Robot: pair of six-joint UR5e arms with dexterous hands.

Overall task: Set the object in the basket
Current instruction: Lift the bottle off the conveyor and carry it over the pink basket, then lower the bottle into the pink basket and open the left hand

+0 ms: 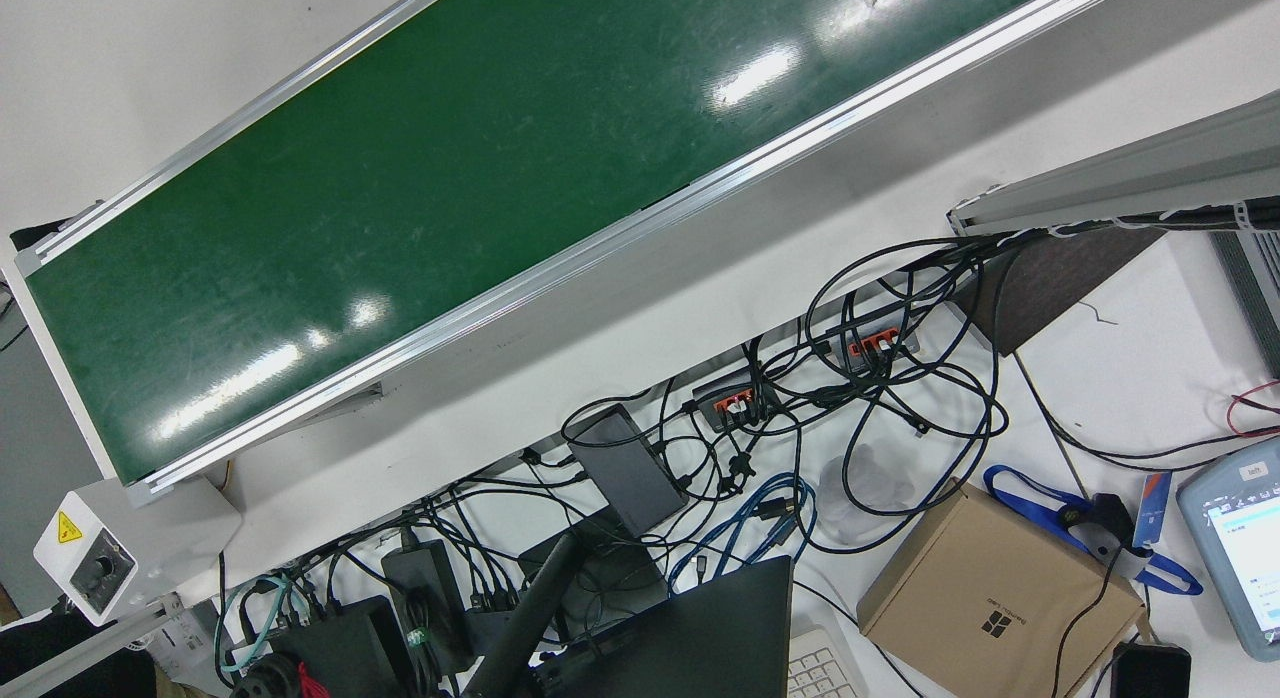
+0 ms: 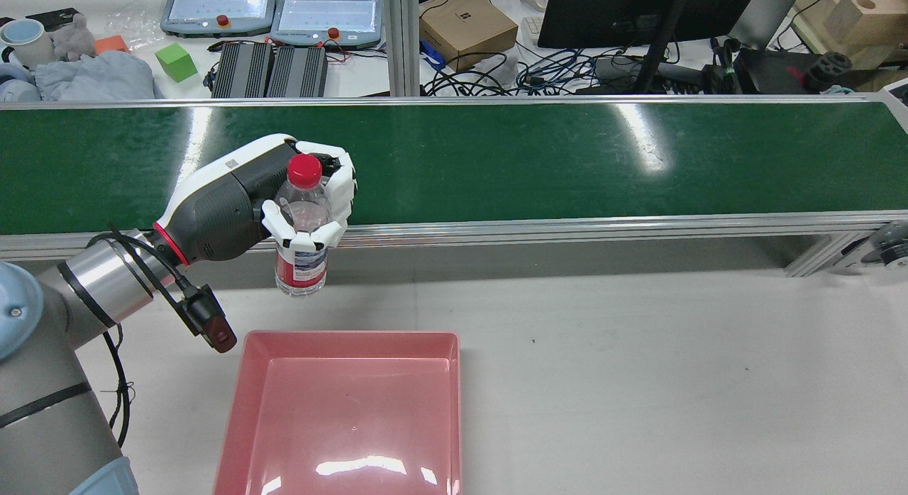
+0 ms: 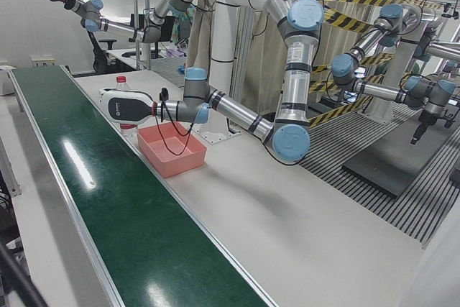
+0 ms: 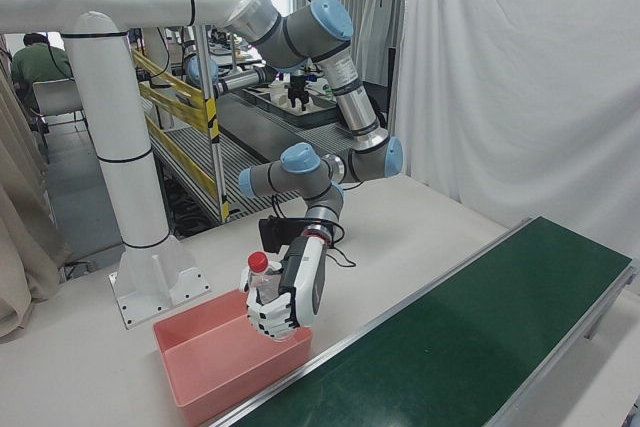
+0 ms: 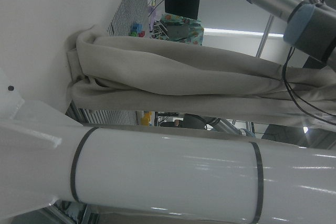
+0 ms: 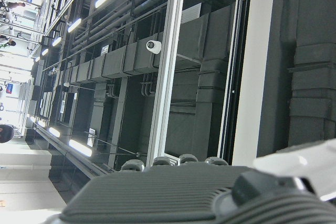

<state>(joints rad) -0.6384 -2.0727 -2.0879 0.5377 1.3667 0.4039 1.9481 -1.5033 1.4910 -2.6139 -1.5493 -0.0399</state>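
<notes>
- Left hand (image 2: pixel 312 197): fingers wrapping the bottle (image 2: pixel 301 229) around its upper body, left of centre in the rear view.
- Bottle: hanging in the air, upright, long axis vertical, red cap (image 2: pixel 305 169) pointing up; sitting between the green belt (image 2: pixel 567 162) and the basket (image 2: pixel 347 417), above bare table.
- Basket: pink, lying empty at lower centre-left.
- Progress: pickup appearing done; carrying over the basket and releasing left to do.
- Right hand (image 6: pixel 189 192): showing at its own camera's lower edge and at the top left of the left-front view; fingers spread open.
</notes>
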